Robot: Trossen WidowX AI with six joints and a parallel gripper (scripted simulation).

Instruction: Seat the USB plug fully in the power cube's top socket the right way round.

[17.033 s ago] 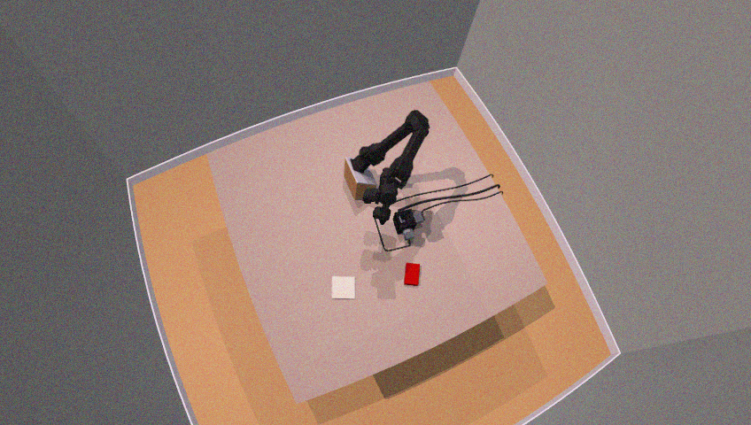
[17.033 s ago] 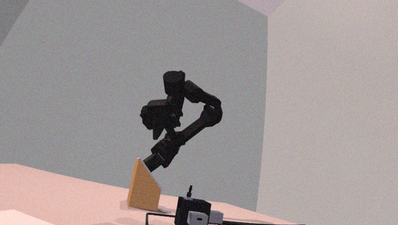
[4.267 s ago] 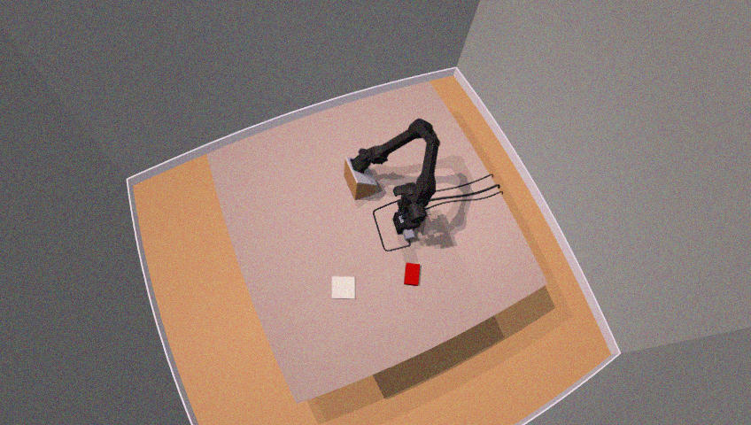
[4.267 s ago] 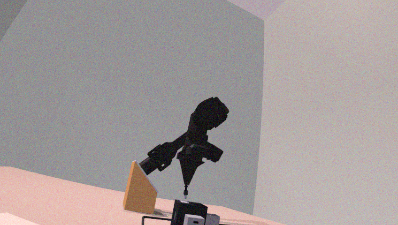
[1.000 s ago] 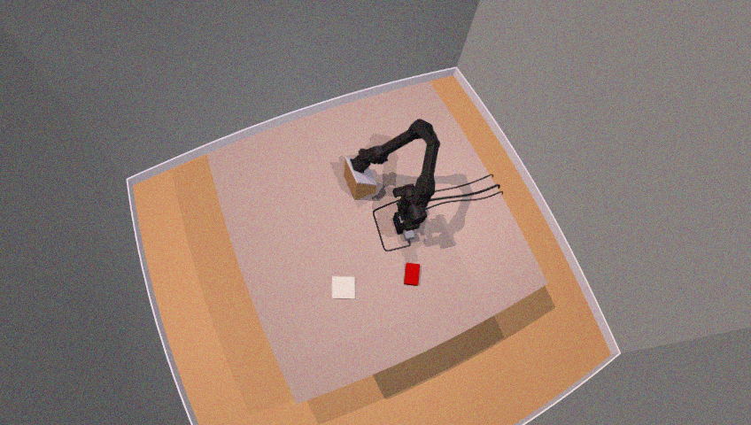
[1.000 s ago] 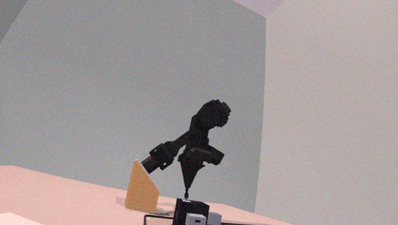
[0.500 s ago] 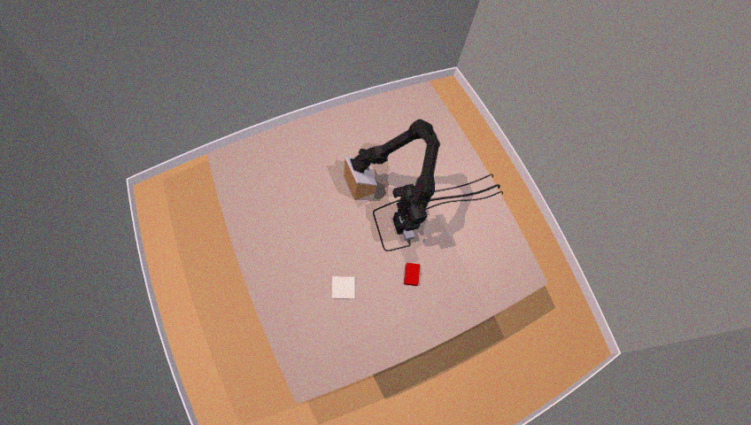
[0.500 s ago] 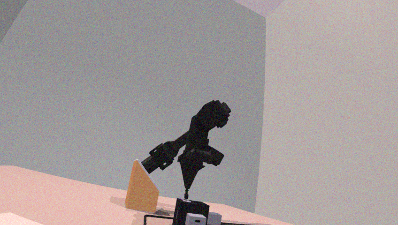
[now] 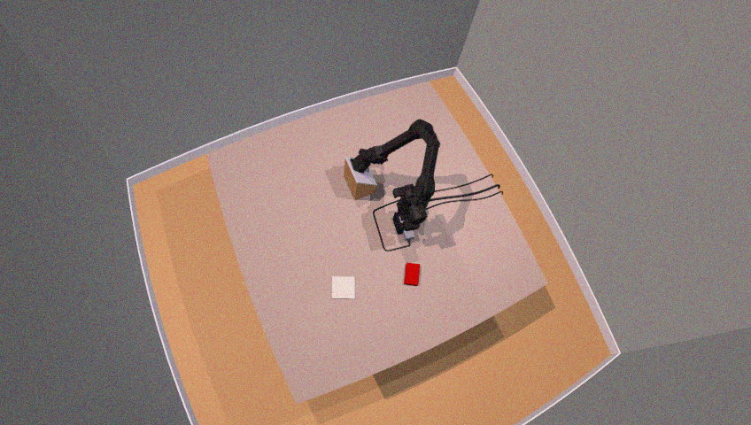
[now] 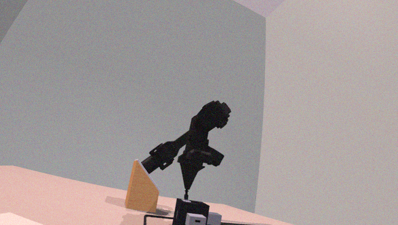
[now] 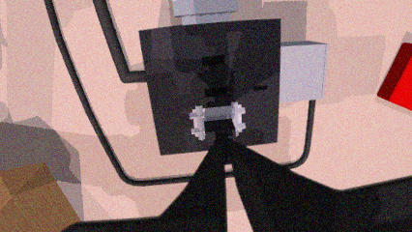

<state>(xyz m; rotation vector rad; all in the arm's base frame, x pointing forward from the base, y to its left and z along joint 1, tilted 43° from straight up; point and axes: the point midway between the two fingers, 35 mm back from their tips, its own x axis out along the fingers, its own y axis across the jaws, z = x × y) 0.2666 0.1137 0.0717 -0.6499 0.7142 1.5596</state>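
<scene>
The black power cube [image 10: 192, 209] [image 11: 169, 121] stands on the table with dark slots in its top. My gripper [image 10: 187, 189] [image 11: 224, 152] is directly above the cube's top, pointing down, shut on the small dark USB plug [image 10: 186, 196] [image 11: 219, 127]. The plug is upright at the cube's top, at a socket framed by pale metal pieces [image 11: 239, 119]. How deep the plug sits and which way round it is cannot be told. In the top view the arm hides most of the cube.
White adapter blocks [image 10: 196, 219] [image 11: 303, 72] are on the cube's sides. A black cable [image 9: 375, 226] [image 11: 92, 116] loops around it. A wooden wedge [image 9: 350, 178] [image 10: 141, 189] [image 11: 34, 198] carries the arm's base. A red block [image 9: 412, 274] [image 11: 403, 82] and white square [image 9: 343, 287] lie on the table.
</scene>
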